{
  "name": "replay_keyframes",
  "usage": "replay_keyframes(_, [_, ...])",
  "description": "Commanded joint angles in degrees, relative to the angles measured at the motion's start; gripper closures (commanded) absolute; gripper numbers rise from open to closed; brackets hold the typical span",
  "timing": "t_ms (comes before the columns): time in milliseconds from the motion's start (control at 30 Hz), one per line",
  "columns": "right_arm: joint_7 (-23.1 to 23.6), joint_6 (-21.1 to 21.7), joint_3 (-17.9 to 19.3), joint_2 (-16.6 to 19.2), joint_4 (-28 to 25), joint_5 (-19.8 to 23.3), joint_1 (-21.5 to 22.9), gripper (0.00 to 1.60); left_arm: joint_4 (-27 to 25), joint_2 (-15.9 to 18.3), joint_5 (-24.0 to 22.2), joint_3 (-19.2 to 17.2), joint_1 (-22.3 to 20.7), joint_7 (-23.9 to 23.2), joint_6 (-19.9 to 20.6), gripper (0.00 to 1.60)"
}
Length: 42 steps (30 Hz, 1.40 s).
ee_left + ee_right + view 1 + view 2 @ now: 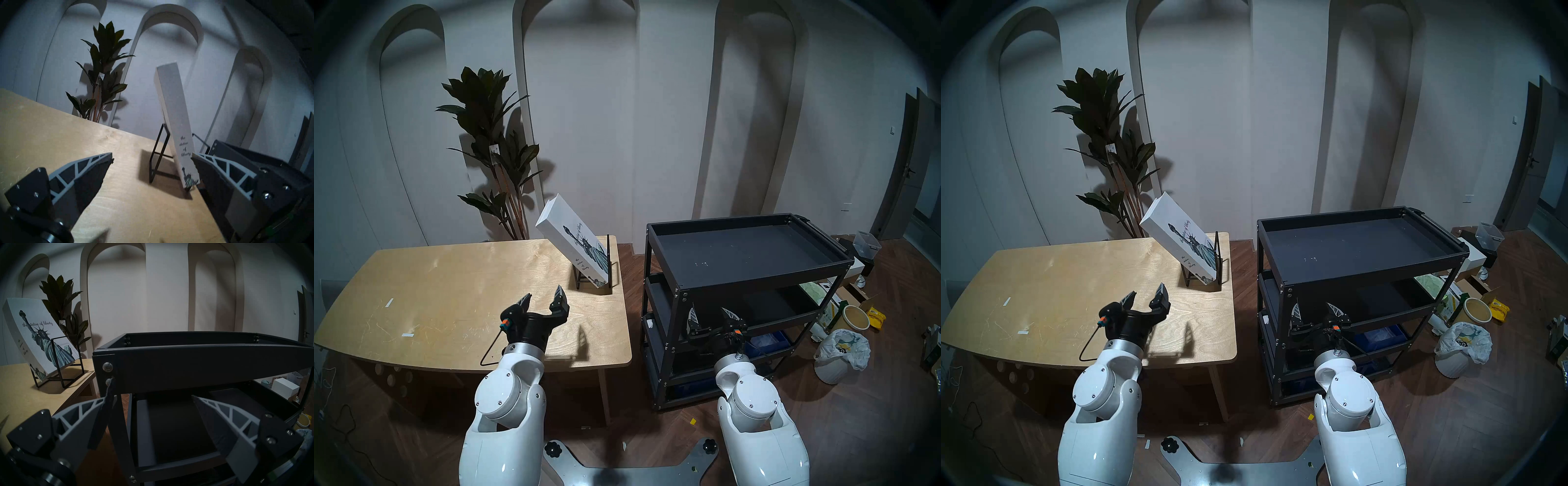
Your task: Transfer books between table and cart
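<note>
A thick white book [573,237] [1178,239] [176,122] [40,338] with a Statue of Liberty drawing leans tilted in a black wire rack [610,268] at the far right corner of the plywood table [449,288]. My left gripper [543,293] [1147,292] [152,157] hovers open over the table, a short way in front of the book, holding nothing. The black three-tier cart [738,251] [195,355] stands right of the table with its top tray bare. Open and holding nothing, my right gripper [709,311] [1313,306] [153,397] sits at the cart's near left corner post, level with the middle shelf.
A tall potted plant [490,142] stands behind the table against the arched wall. Right of the cart, floor clutter includes a white bin with a bag [840,353], a round tub [856,317] and boxes. Blue items [768,341] lie on the cart's lower shelf.
</note>
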Motion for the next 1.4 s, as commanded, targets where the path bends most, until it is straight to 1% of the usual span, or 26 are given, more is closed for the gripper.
replay_keyframes(0, [0.4,-0.4,0.0,0.0,-1.6,0.4,0.1,0.00,-5.0,-0.7,-3.7,0.2,-2.4,1.3,3.0,0.00])
replay_keyframes(33, [0.4,-0.3,0.0,-0.1,-2.1,0.6,-0.1,0.00,-5.2,-0.6,-4.4,0.3,-2.8,1.8,3.6,0.00])
replay_keyframes(167, [1.9,-0.5,-0.2,0.1,-4.9,1.9,-0.7,0.00,-5.1,-0.4,-4.7,0.7,-4.9,3.7,4.4,0.00])
replay_keyframes(233, [3.0,-0.7,-0.2,0.4,-6.4,2.7,-1.0,0.00,-4.7,-0.3,-4.1,0.9,-5.9,4.5,4.4,0.00])
replay_keyframes(433, [4.3,-1.1,-0.6,0.6,-10.5,3.4,-1.7,0.00,-2.8,0.0,-3.4,2.4,-9.7,7.8,5.1,0.00])
replay_keyframes(500, [4.4,-0.7,-0.8,0.7,-11.1,3.3,-1.4,0.00,-2.2,0.1,-2.1,3.0,-10.9,8.6,4.7,0.00])
replay_keyframes(567, [4.6,-0.6,-0.9,0.8,-11.3,3.3,-0.9,0.00,-1.4,0.2,-1.8,3.4,-11.9,9.1,4.5,0.00])
replay_keyframes(600, [4.3,-0.8,-1.1,0.9,-11.2,2.9,-0.6,0.00,-0.9,0.3,-0.8,3.7,-12.6,10.0,4.3,0.00])
replay_keyframes(633, [4.5,-0.6,-1.3,0.9,-11.2,2.9,-0.1,0.00,0.2,0.4,0.2,4.2,-13.7,10.8,3.5,0.00])
replay_keyframes(667, [4.4,-0.9,-1.4,1.0,-11.1,2.7,0.1,0.00,0.6,0.4,0.4,4.4,-14.2,11.2,3.4,0.00])
replay_keyframes(833, [4.5,-0.9,-1.7,1.1,-11.4,2.9,0.6,0.00,3.0,0.4,4.1,5.1,-16.2,13.2,1.0,0.00])
replay_keyframes(967, [4.8,-1.1,-1.9,1.2,-11.7,3.1,0.6,0.00,5.2,0.3,5.0,5.2,-17.6,14.6,-0.2,0.00])
replay_keyframes(1133, [4.7,-1.1,-1.9,1.2,-11.8,3.1,0.6,0.00,5.8,0.3,3.5,5.0,-18.6,14.6,-0.1,0.00])
replay_keyframes(1200, [4.7,-1.1,-1.9,1.3,-11.8,3.0,0.6,0.00,5.6,0.3,1.8,5.1,-19.2,14.6,0.3,0.00])
replay_keyframes(1267, [4.6,-1.2,-1.9,1.3,-11.7,3.0,0.7,0.00,5.5,0.3,1.5,5.1,-19.4,14.7,0.4,0.00])
replay_keyframes(1367, [3.9,-0.7,-1.2,0.8,-11.4,3.3,1.0,0.00,4.4,0.2,-0.6,4.7,-19.4,13.9,1.3,0.00])
